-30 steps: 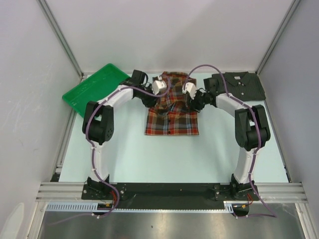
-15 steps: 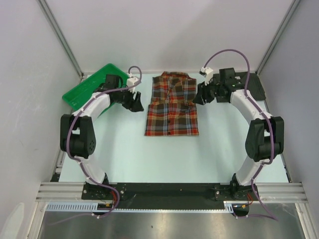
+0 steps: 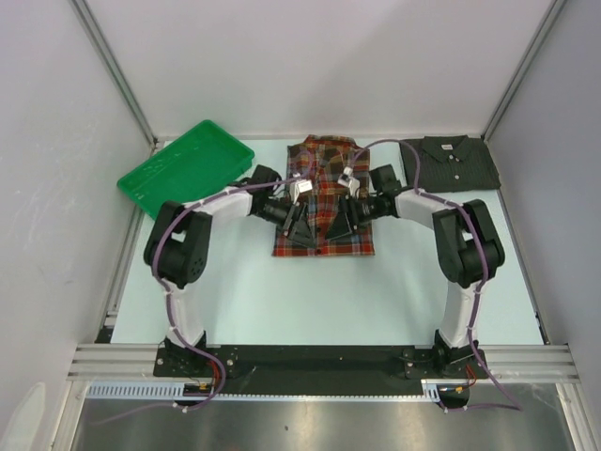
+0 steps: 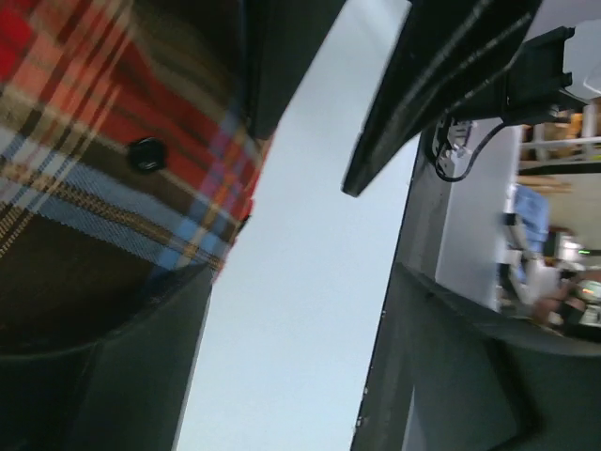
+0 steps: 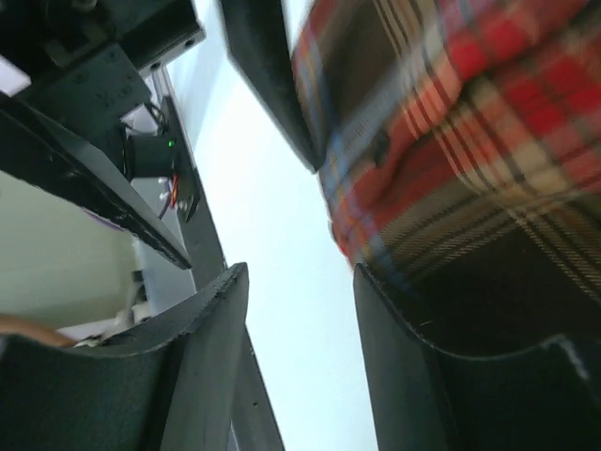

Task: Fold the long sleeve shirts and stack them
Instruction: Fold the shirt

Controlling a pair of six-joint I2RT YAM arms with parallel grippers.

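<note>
Over the plaid shirt [image 3: 324, 174] on the bench [image 3: 235, 282], left gripper [image 3: 301, 229] hangs spread wide and right gripper [image 3: 340, 225] part open near its hem, probably set to pinch and fold it (grey shirt [image 3: 457, 162] waits far-right).

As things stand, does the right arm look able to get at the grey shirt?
Probably yes: the grey shirt lies uncovered beside the right arm, whose open hand is over the plaid shirt; nothing lies between them.
</note>
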